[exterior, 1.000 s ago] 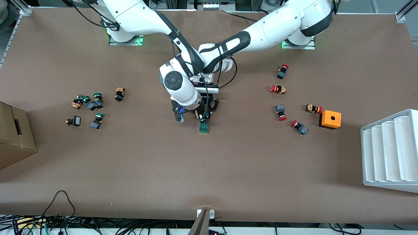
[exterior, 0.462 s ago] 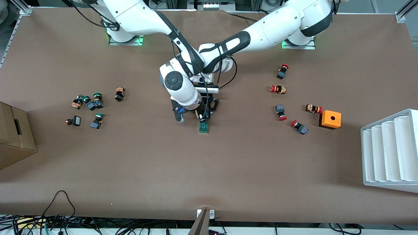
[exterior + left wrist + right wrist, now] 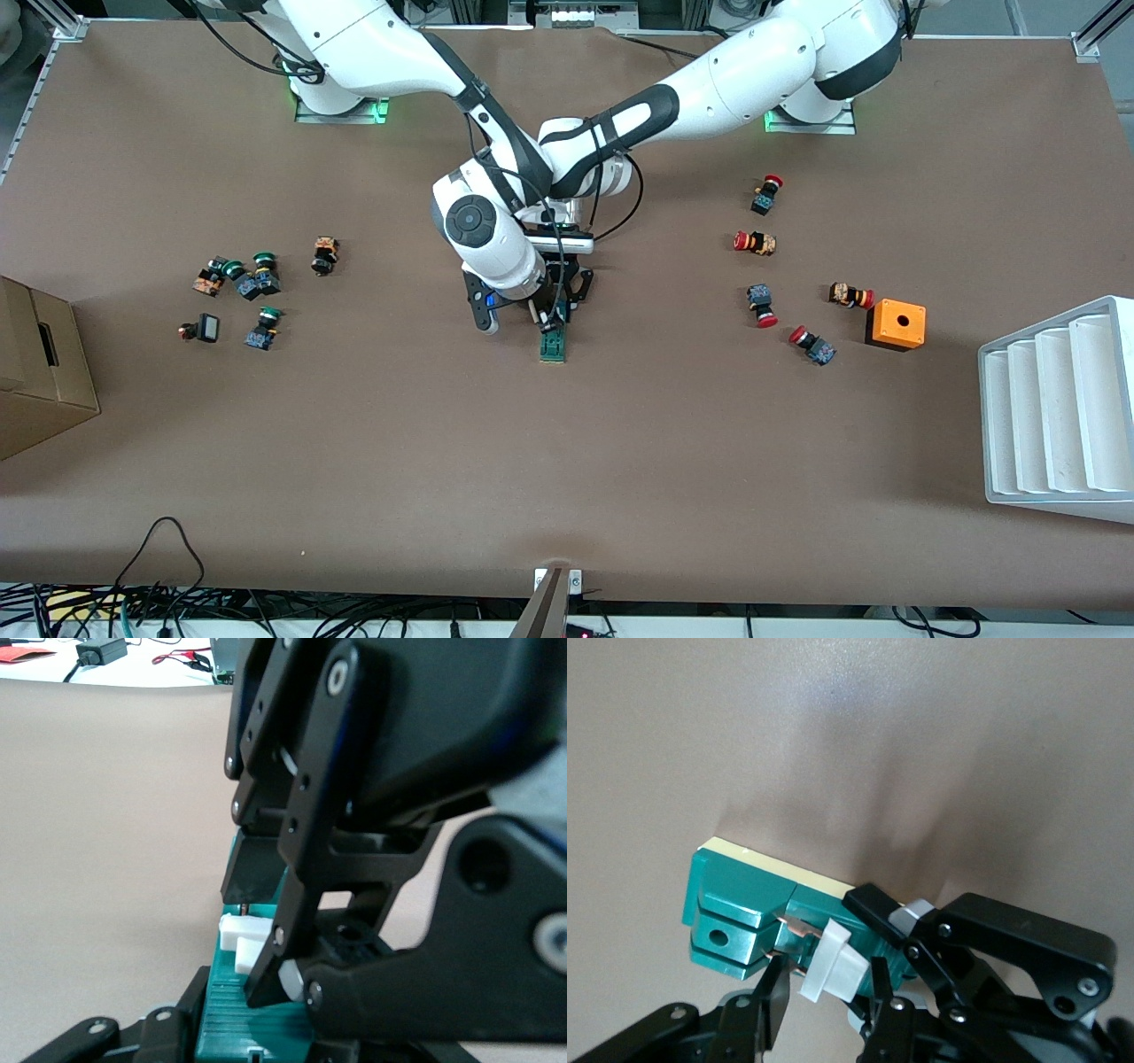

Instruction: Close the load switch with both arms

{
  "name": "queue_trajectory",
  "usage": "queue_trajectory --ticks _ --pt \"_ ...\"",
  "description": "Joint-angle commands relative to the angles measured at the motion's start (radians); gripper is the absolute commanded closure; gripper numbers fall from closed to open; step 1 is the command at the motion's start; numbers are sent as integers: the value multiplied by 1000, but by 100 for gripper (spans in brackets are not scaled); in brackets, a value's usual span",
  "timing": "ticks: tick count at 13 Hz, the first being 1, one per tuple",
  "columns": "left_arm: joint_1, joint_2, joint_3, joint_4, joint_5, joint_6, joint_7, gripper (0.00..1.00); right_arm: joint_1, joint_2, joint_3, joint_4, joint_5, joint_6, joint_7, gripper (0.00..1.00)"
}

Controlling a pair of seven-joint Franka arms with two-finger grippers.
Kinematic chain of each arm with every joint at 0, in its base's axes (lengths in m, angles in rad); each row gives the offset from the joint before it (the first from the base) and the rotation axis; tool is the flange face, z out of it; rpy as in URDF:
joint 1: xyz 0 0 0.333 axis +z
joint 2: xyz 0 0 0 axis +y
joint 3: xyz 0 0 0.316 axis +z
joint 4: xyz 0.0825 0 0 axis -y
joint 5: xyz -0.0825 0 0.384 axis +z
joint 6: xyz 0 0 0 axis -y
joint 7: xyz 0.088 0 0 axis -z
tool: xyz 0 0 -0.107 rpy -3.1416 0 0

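The load switch (image 3: 553, 346) lies at frame center on the table (image 3: 567, 443) (white tab (image 3: 830, 964) pointing up-frame). The right gripper (image 3: 542, 321) straddles the tab, fingers narrowed around it. Just above, the left gripper (image 3: 257, 1047) clamps the switch body, about half open.

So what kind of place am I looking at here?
Probably a robotics lab or test bench: two white robot arms bolted along a brown-covered table, small push buttons scattered about as practice parts, and loose cables along the table's edge.
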Motion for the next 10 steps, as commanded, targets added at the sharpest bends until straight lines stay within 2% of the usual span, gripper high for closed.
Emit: queue_trajectory --ticks 1,6,10 --pt "-6 36 -1 44 48 22 -22 60 -2 51 -4 41 -35 24 7 59" --pt "-6 36 -1 44 48 22 -22 61 -11 47 -7 84 -33 -31 9 60" --pt "-6 36 -1 44 50 22 -22 72 -15 41 -9 124 -27 -88 10 60"
